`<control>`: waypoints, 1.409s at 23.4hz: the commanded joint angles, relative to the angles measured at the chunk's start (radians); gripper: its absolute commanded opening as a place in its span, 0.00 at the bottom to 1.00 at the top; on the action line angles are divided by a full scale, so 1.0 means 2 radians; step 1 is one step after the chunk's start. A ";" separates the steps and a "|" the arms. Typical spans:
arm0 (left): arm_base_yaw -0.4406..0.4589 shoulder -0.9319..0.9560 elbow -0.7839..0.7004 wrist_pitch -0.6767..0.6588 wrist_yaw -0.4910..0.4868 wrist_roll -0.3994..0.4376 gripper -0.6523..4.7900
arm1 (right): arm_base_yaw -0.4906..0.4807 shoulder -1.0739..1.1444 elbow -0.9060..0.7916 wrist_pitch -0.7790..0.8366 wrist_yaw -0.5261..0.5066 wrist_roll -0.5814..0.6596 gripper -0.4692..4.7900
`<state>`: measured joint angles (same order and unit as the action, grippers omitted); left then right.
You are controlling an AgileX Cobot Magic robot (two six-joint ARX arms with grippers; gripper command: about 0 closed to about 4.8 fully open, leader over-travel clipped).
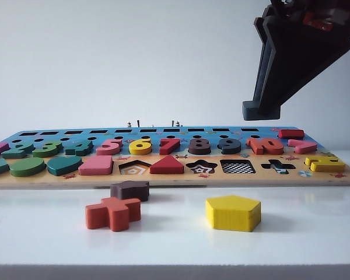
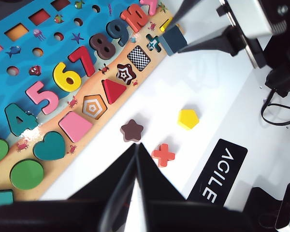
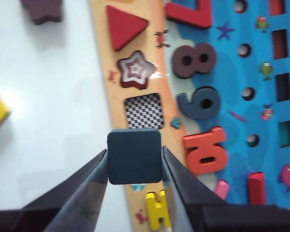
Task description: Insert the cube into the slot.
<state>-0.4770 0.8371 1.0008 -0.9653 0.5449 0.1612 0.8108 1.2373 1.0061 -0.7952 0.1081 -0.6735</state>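
Note:
My right gripper [image 3: 134,157] is shut on the cube [image 3: 134,155], a flat dark navy square block with rounded corners. It hangs well above the puzzle board [image 1: 181,178] on the right, where the cube [image 1: 261,110] shows edge-on between the fingers. The same cube [image 2: 174,40] shows in the left wrist view over the board's far end. The slot [image 3: 143,110], a square cutout with a black-and-white checkerboard bottom, lies just beyond the cube; the slot [image 1: 237,166] lies in the board's front row, beside the star cutout [image 1: 201,167]. My left gripper [image 2: 137,146] hangs shut and empty over the white table near the brown star block [image 2: 132,130].
On the table in front of the board lie a yellow pentagon [image 1: 233,212], an orange-red cross block [image 1: 113,213] and the brown star block [image 1: 130,189]. A cross cutout [image 1: 278,166] is right of the slot, a red triangle [image 1: 167,165] left of the star cutout. Numbers fill the board's second row from the front.

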 commanded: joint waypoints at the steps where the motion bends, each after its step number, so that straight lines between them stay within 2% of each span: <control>1: 0.000 0.000 0.002 0.005 0.004 0.002 0.16 | -0.003 0.003 0.000 0.028 -0.002 -0.018 0.42; 12: 0.000 0.000 0.002 0.005 0.004 0.002 0.16 | -0.016 0.059 -0.003 0.052 -0.019 -0.058 0.42; 33: 0.000 0.000 0.002 0.005 0.004 0.002 0.16 | -0.016 0.096 -0.008 0.083 -0.018 -0.070 0.42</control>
<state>-0.4770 0.8371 1.0008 -0.9649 0.5449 0.1612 0.7765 1.4281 0.9913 -0.6407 0.0750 -0.8097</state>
